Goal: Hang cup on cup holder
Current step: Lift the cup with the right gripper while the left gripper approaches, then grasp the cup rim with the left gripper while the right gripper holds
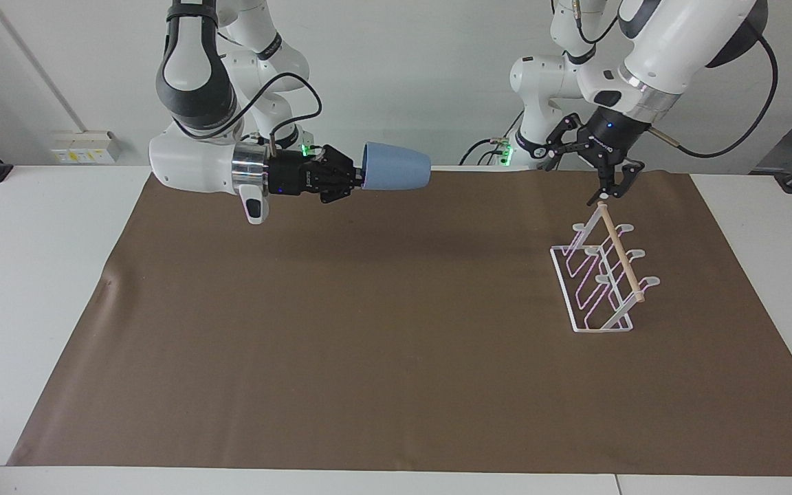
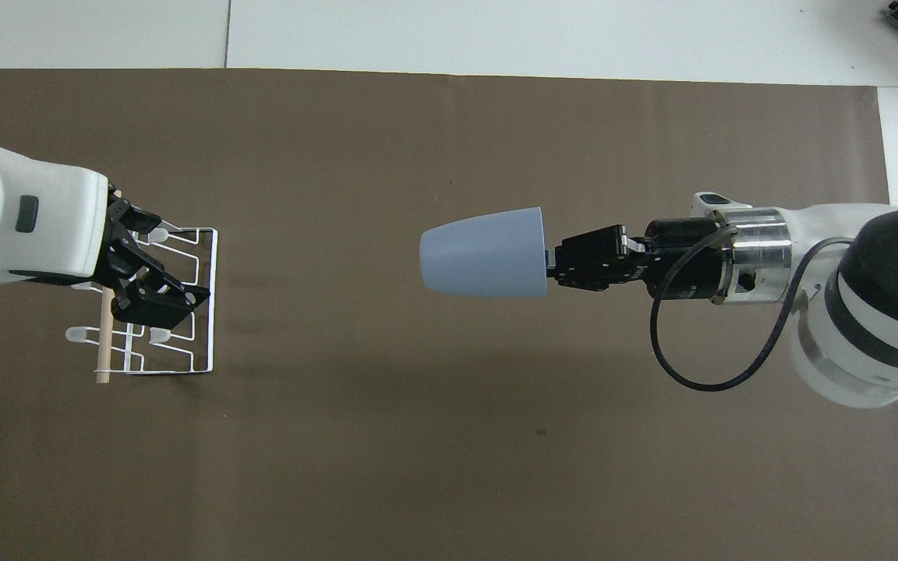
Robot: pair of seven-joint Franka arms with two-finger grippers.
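The light-blue cup (image 1: 396, 166) (image 2: 484, 252) lies on its side in the air over the brown mat, base pointing toward the left arm's end of the table. My right gripper (image 1: 358, 180) (image 2: 552, 261) is shut on the cup's rim. The cup holder (image 1: 619, 251) (image 2: 207, 312), a white wire rack with a wooden dowel on top, stands on the mat at the left arm's end. My left gripper (image 1: 592, 179) (image 2: 145, 273) hangs open high above the holder, with nothing between its fingers.
A brown mat (image 1: 368, 344) covers most of the white table (image 1: 25, 275). A black cable (image 2: 698, 366) loops from the right wrist. Nothing else stands on the mat between the cup and the holder.
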